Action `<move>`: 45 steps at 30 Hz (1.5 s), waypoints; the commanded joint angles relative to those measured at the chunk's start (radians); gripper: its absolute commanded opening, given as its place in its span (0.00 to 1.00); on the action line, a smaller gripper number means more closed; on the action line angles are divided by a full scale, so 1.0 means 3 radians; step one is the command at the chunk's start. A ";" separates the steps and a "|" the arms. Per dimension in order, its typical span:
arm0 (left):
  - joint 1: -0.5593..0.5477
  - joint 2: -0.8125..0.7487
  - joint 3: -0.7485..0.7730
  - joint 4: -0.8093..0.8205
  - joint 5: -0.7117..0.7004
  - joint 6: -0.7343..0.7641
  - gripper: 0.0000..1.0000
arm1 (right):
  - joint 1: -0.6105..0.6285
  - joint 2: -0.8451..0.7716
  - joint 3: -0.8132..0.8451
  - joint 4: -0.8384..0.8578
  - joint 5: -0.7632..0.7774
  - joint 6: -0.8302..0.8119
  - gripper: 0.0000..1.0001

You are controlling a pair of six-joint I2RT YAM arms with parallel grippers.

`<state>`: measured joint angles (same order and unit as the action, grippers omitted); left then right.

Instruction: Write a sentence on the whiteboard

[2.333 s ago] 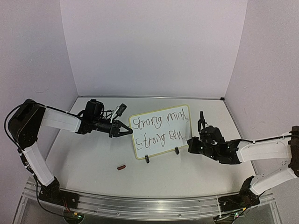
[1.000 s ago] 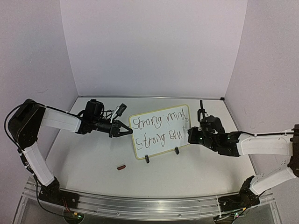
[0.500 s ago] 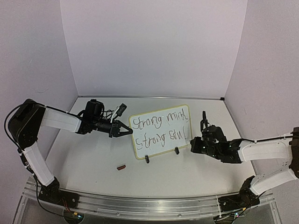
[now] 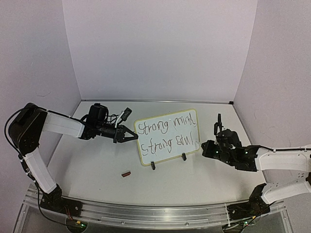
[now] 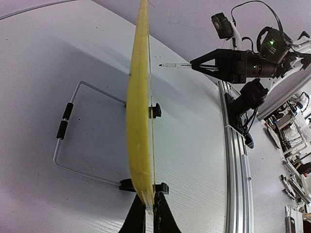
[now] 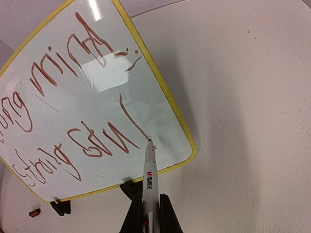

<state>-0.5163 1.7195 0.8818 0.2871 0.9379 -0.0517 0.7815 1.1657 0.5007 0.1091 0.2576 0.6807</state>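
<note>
Evidently the left gripper (image 5: 147,208) serves as a brace. Its fingers are pressed together on the side edge of the small yellow-framed whiteboard (image 4: 167,137), which stands on its thin wire stand (image 5: 73,121) in the middle of the white table (image 4: 97,170), so pen pressure cannot tip it. Both lines of the red handwritten sentence (image 4: 166,134) look finished (the last "l" is drawn). The right gripper (image 6: 149,201) pinches a white-barrelled marker (image 6: 149,170) lengthwise, its nib aimed at that stroke's end and seemingly just clear of the surface.
</note>
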 commanded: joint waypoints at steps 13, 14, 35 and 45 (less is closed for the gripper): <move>-0.0029 0.0003 -0.0028 -0.0133 -0.0081 0.0142 0.00 | 0.0017 0.0272 0.0179 -0.0001 0.0138 -0.0070 0.00; -0.0031 0.0001 -0.0029 -0.0134 -0.0083 0.0142 0.00 | 0.0018 0.0297 0.0187 0.0013 0.0130 -0.0070 0.00; -0.0028 -0.0015 -0.0032 -0.0139 -0.0084 0.0142 0.00 | 0.0017 0.0468 0.0249 0.0097 0.0168 -0.0098 0.00; -0.0028 -0.0015 -0.0033 -0.0139 -0.0092 0.0142 0.00 | 0.0017 0.0251 0.0162 0.0105 0.0153 -0.0122 0.00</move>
<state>-0.5163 1.7195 0.8818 0.2873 0.9381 -0.0517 0.7815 1.2942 0.5453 0.1143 0.2783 0.6548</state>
